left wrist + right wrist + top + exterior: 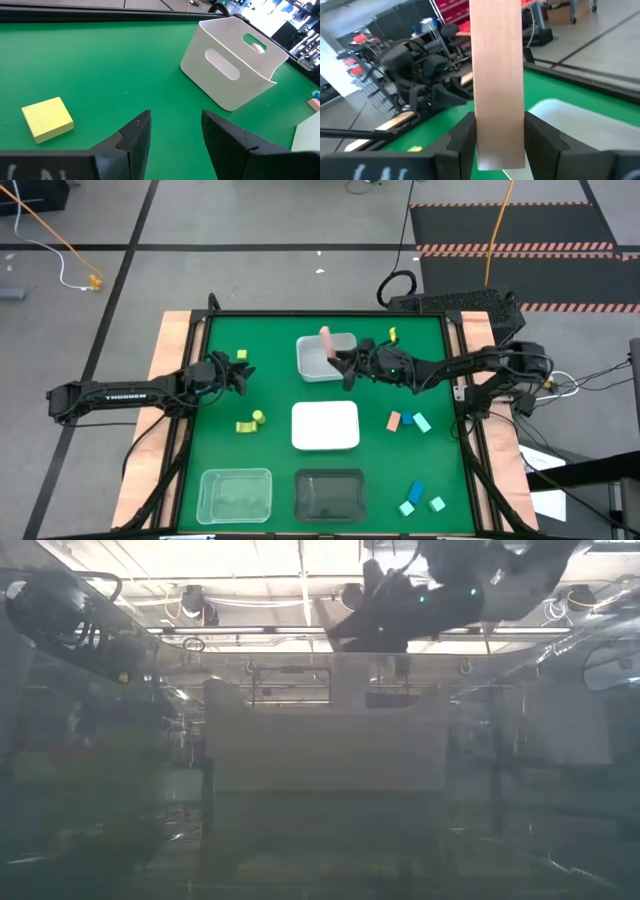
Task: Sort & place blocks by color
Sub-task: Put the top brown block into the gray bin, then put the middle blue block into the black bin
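Observation:
My right gripper [338, 360] [497, 127] hovers over the white bin [318, 366] at the far middle of the table, shut on a salmon pink bar [326, 341]. My left gripper [244, 373] [175, 122] is open just above the mat at the left, with nothing between its fingers. A yellow-green cube [243, 356] [47, 119] lies flat on the mat beside it. Two more yellow-green blocks [250, 422] lie nearer the front. Salmon, mint and blue blocks [407, 420] sit on the right, and others [420, 498] at the near right. My right gripper pinches the salmon pink bar between its two fingers [464, 137] at one end of the bar [499, 150]. The arm reaches in from the table's right. The bar [497, 60] runs on past the fingertips, lifted clear above the white bin [580, 120].
A flat white tray [325, 442] lies at the centre. A clear tray [235, 495] and a black tray [330, 495] sit along the near edge. Open mat stretches between the left gripper and the bin [235, 65].

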Robot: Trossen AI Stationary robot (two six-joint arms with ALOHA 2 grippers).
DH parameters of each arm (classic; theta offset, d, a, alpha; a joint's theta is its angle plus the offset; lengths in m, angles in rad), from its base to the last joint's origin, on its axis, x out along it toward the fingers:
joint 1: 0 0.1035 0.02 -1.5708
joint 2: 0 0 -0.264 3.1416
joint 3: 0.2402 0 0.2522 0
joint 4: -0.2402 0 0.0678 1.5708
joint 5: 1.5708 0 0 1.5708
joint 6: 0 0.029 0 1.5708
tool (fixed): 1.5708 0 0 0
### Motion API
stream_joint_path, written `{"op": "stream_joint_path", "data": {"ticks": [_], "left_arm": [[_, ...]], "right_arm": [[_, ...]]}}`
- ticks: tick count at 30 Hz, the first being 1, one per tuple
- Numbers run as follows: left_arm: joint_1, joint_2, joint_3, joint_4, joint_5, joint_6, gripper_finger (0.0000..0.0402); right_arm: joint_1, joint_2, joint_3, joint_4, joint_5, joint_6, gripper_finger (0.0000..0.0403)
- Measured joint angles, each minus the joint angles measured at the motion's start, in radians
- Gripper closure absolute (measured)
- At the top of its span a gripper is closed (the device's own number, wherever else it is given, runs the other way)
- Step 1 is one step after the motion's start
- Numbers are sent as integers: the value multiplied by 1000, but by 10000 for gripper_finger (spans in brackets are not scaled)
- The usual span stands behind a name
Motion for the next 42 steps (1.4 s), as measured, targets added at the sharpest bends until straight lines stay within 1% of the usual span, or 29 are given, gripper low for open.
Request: {"op": "stream_joint_path", "data": {"ticks": [5,14,18,22,27,29,32,34,36,39,42], "left_arm": [[0,0,0,0,0,0,227],[0,0,0,1,0,0,227],[0,0,0,1,0,-1,227],[0,0,0,1,0,0,227],[0,0,0,1,0,0,227],[0,0,0,1,0,-1,227],[0,0,0,1,0,0,227],[0,0,0,1,0,-1,227],[0,0,0,1,0,0,227],[0,0,0,1,0,-1,227],[0,0,0,1,0,0,227]], "right_arm": [[-19,35,1,-31,2,72,250],[-34,61,1,-52,23,96,245],[-36,39,1,-61,23,94,244],[-36,-29,1,-125,23,56,244],[-36,-172,1,-336,25,-10,243],[-35,-240,1,-465,56,-29,243],[-36,-333,1,-679,139,-29,243],[-36,-384,1,-819,182,8,243],[-36,-420,1,-937,202,72,243],[-36,-442,1,-1088,201,185,240],[-34,-445,1,-1227,199,267,222]]}}
